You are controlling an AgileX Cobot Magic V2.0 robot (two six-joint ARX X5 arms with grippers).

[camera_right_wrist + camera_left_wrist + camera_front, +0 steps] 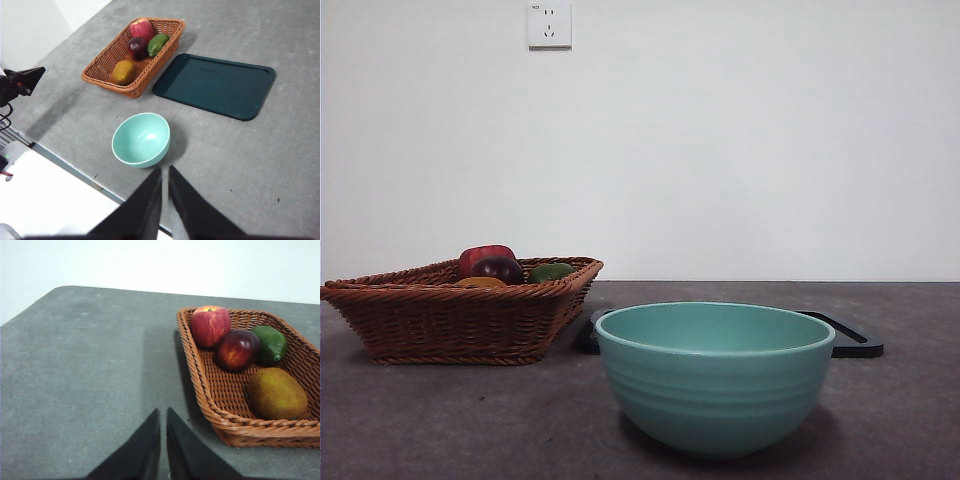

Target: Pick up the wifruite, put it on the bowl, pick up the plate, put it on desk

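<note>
The wifruite (277,393) is an orange-brown fruit lying in the brown wicker basket (197,371), at the end nearest my left gripper; in the front view only its top (480,282) shows over the rim. The mint-green ribbed bowl (715,375) stands empty on the grey desk (420,420), close to the front edge (141,139). Behind it lies the plate (215,85), a dark flat tray. My left gripper (162,414) hangs shut over bare desk beside the basket. High up and back from the bowl, my right gripper (165,171) is shut and holds nothing.
The basket (100,70) also holds a red apple (210,326), a dark red-purple fruit (237,349) and a green fruit (270,344). The plate's edge (850,335) shows behind the bowl. A black part of the other arm (22,82) is beyond the desk's edge.
</note>
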